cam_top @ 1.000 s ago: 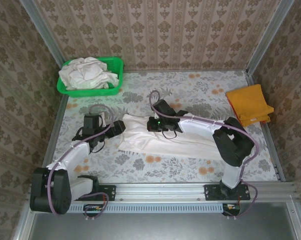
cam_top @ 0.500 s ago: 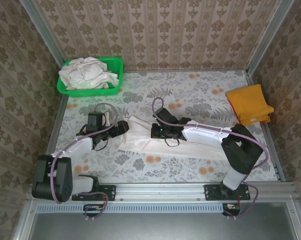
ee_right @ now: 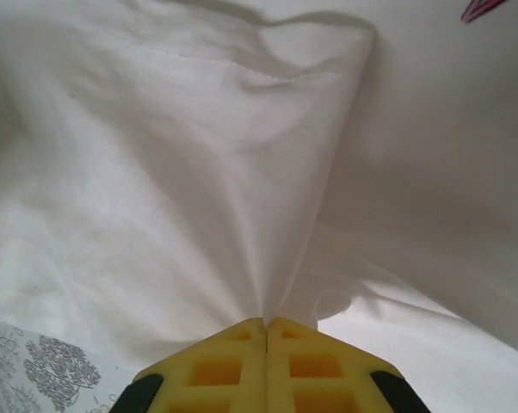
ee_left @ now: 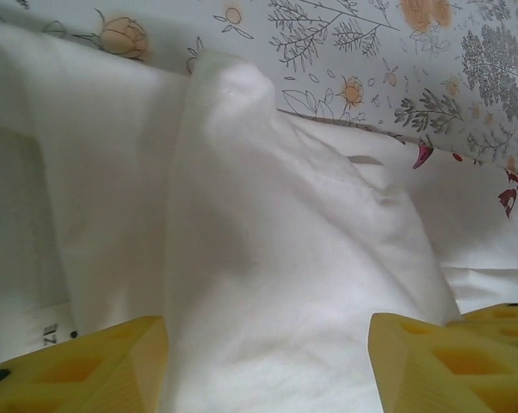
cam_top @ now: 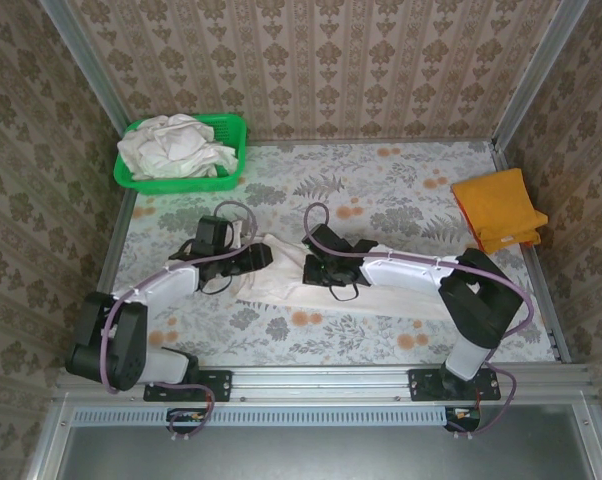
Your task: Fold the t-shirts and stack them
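The left gripper [cam_top: 263,256] has swung in to the edge of the off-white soft cloth t-shirt [cam_top: 281,285], which lies nearer than the green plastic basket [cam_top: 233,128] and to its right. Its yellow fingers [ee_left: 87,366] are narrowing around a raised ridge of cloth but are not yet pinching it. The right gripper [ee_right: 266,323] stays clenched on a gathered fold. With both arms on the shirt, the next fold looks close. A folded orange t-shirt [cam_top: 496,210] waits far right of the basket. A tiny hem mark [ee_left: 49,331] resists reading.
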